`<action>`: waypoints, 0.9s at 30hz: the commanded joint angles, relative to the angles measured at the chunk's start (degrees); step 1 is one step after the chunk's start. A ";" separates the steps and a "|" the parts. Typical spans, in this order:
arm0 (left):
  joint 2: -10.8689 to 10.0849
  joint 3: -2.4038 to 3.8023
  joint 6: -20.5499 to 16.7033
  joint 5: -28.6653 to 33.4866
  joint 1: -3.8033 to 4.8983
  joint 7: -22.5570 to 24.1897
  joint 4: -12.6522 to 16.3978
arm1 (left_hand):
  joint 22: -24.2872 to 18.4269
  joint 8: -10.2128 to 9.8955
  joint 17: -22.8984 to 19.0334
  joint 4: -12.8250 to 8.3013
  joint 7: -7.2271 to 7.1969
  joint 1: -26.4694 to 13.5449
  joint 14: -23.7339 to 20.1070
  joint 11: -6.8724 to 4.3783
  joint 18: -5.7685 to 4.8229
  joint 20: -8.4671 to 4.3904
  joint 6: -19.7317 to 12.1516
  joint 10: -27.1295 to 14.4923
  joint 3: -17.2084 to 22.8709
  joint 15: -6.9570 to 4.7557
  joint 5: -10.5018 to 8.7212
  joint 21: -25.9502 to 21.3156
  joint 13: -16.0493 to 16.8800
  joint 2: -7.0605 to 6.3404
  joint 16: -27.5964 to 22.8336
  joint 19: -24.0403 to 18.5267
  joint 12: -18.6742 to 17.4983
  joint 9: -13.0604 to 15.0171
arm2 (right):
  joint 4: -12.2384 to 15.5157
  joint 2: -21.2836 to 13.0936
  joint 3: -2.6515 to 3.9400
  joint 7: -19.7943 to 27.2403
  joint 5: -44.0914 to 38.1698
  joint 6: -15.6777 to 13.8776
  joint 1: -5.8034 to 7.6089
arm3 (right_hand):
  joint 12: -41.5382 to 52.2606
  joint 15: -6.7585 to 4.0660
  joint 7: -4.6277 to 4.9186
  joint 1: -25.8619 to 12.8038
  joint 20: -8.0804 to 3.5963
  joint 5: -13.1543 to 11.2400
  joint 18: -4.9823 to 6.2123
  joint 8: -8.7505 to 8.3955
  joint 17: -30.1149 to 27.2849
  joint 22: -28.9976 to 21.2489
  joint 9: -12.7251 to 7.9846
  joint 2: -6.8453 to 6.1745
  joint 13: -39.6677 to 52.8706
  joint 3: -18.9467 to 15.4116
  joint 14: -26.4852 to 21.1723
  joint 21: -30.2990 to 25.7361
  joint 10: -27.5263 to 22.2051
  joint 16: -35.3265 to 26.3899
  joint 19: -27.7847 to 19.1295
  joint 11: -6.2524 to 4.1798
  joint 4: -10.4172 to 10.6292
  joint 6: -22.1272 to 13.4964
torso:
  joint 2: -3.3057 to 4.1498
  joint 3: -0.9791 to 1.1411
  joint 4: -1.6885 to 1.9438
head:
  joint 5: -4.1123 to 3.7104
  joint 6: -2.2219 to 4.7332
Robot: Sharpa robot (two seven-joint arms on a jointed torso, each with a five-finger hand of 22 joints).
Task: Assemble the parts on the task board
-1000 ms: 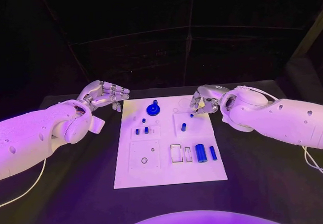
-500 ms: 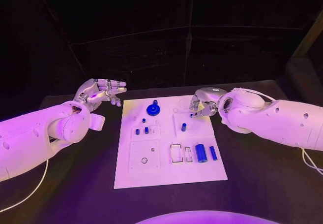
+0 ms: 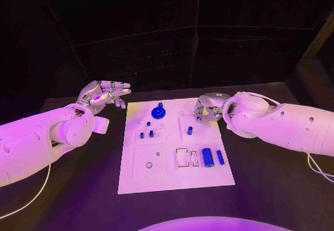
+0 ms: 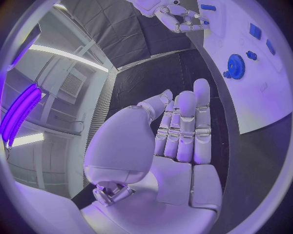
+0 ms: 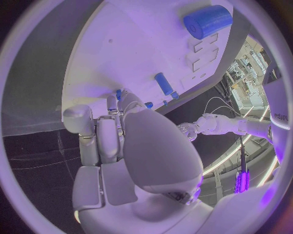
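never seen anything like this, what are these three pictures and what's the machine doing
It is a robot with two white arms ending in silver hands, at a black table. The head view looks down from the robot's head; the two round pictures come from cameras at each wrist, behind that hand.

The white task board lies in the middle, carrying small blue parts: a blue gear, a blue cylinder and smaller pieces.

The left hand hovers beside the board, fingers apart, holding nothing. The right hand is over the board's far right corner, fingers curled down; whether it holds a piece cannot be told.
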 commanded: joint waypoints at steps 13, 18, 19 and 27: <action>0.14 0.04 1.00 0.72 0.08 0.87 0.15 | -0.37 0.23 -0.33 0.24 0.55 -0.60 -0.68 0.44 0.65 0.09 0.05 -0.13 -0.99 0.15 0.19 -0.66 0.09 0.03 -0.29 -0.61 0.46 -0.04 | -0.32 0.57 0.02 -1.46 -1.15 2.79 -0.39 | -1.19 -0.41 -0.12 0.83 -0.14 -0.69 0.27 -0.89 0.54 0.62 0.10 -0.68 -1.84 4.53 2.00 0.70 1.85 0.52 0.70 -0.02 -0.97 1.44 | 0.00 0.05 -0.02 | 0.13 -0.26; 0.15 0.04 1.01 0.72 0.08 0.77 0.12 | -0.41 0.24 -0.36 0.25 0.61 -0.61 -0.73 0.48 0.65 0.11 0.02 -0.20 -1.08 0.17 0.19 -0.73 0.09 -0.01 -0.30 -0.63 0.50 -0.05 | -0.34 0.68 0.01 -2.29 -2.45 1.96 -0.50 | -1.49 -0.55 -0.09 1.41 -0.31 -1.77 0.20 -1.16 0.65 1.06 0.10 -0.77 -2.49 7.64 2.00 1.04 2.57 0.61 0.86 -0.04 -2.31 1.99 | -0.01 0.03 -0.04 | 0.17 -0.30; 0.15 0.04 1.01 0.72 0.07 0.76 0.12 | -0.43 0.24 -0.38 0.24 0.64 -0.60 -0.75 0.49 0.65 0.12 -0.01 -0.23 -1.10 0.18 0.19 -0.75 0.10 -0.02 -0.31 -0.63 0.51 -0.05 | -0.33 0.69 0.01 -2.41 -2.75 1.78 -0.52 | -1.52 -0.57 -0.08 1.59 -0.34 -1.89 0.17 -1.20 0.72 1.26 0.11 -0.86 -2.62 8.51 2.01 1.17 2.77 0.66 0.93 -0.07 -2.77 2.16 | -0.01 0.03 -0.04 | 0.17 -0.30; 0.17 0.04 1.05 0.72 0.07 0.64 0.09 | -0.48 0.24 -0.42 0.19 0.70 -0.53 -0.80 0.54 0.65 0.14 -0.09 -0.33 -1.16 0.21 0.19 -0.81 0.10 -0.03 -0.32 -0.65 0.54 -0.06 | 0.20 0.86 0.01 -3.58 -6.03 0.66 -0.76 | -1.83 -0.76 -0.29 -0.67 -0.50 -2.36 -0.16 -1.73 0.61 3.40 0.11 -3.25 -3.33 16.31 2.02 2.69 4.70 0.68 1.48 -0.23 -6.76 3.78 | -0.04 0.03 -0.01 | 0.06 -0.50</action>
